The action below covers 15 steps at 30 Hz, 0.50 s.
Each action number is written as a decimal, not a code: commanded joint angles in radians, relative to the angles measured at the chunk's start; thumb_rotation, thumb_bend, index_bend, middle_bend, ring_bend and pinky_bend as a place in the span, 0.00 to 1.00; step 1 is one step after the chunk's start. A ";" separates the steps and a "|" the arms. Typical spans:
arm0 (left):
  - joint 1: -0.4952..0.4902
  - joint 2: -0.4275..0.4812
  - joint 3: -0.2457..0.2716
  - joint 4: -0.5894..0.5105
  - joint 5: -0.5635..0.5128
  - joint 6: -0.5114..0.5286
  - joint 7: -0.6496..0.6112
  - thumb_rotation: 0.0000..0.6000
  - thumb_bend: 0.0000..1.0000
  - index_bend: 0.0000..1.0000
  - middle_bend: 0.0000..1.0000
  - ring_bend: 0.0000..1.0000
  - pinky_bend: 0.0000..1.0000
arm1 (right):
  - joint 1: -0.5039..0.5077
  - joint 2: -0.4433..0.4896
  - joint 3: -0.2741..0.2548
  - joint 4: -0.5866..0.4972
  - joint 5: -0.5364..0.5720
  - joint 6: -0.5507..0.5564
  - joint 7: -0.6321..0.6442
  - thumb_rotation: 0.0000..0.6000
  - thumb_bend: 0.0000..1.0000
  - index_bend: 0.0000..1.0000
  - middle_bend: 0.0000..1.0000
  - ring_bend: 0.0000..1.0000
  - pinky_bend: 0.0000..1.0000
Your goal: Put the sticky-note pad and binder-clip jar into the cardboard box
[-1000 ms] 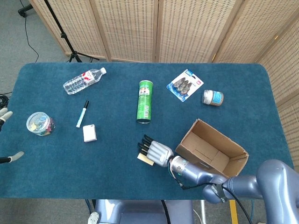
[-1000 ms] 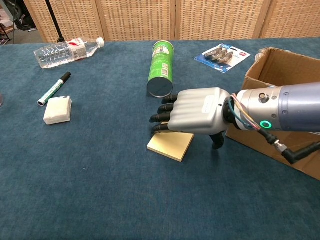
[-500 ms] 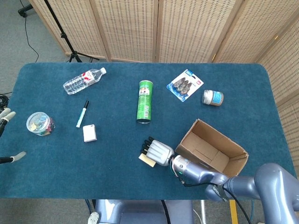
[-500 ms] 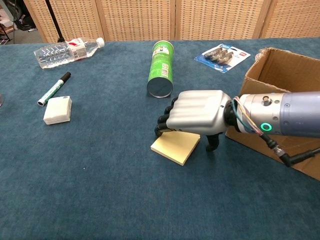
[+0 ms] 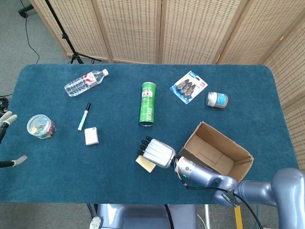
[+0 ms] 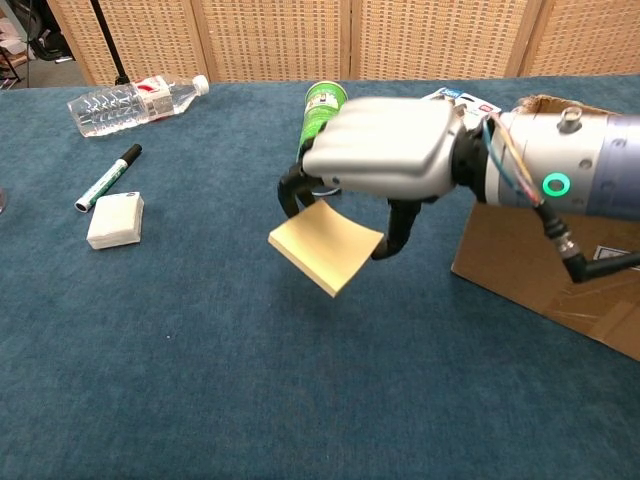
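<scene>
One second ago our right hand (image 6: pixel 385 150) lay over the sticky-note pad (image 6: pixel 325 245) on the bench (image 6: pixel 200 380); now its fingers grip the pad, lifted and tilted, beside the cardboard box (image 5: pixel 217 152). We judge carrying comes next. Only the head view shows the binder-clip jar (image 5: pixel 40 126) far left, near our left hand (image 5: pixel 5 119), fingers apart, empty.
</scene>
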 commanded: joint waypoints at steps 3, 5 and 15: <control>-0.001 0.000 0.000 0.001 -0.001 -0.004 0.001 1.00 0.00 0.00 0.00 0.00 0.00 | -0.019 0.112 0.060 -0.112 0.021 0.043 -0.016 1.00 0.41 0.49 0.42 0.28 0.29; -0.002 0.000 0.000 0.000 -0.002 -0.005 0.004 1.00 0.00 0.00 0.00 0.00 0.00 | -0.031 0.163 0.076 -0.154 0.023 0.063 -0.016 1.00 0.41 0.49 0.42 0.28 0.29; -0.003 -0.002 -0.001 -0.012 -0.001 -0.001 0.042 1.00 0.00 0.00 0.00 0.00 0.00 | -0.155 0.461 0.052 -0.222 -0.082 0.177 0.098 1.00 0.41 0.49 0.43 0.28 0.29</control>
